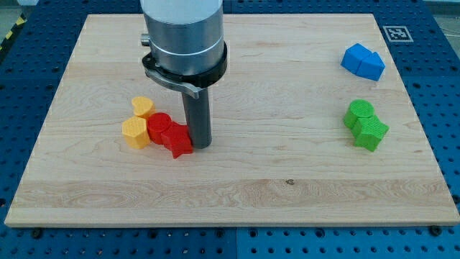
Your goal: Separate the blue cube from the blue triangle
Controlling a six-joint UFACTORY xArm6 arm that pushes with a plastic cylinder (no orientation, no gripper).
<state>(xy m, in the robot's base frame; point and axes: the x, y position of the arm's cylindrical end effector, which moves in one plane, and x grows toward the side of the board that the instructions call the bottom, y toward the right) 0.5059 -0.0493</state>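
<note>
Here, my tip (200,145) touching red star block (177,139), no gripper fitted, holding nothing

Tip (200,146) on counter (237,187), touching right side of red star block (177,139). Red cylinder (159,125), yellow hexagon block (135,132), yellow heart block (143,106) clustered at tip's left. Blue cube (354,57) touching blue triangle (372,66), view's top right. Green blocks (365,124) below them.

Wooden board (237,180), yellow (136,133), red (176,139), blue (363,62), green blocks (366,126)
</note>
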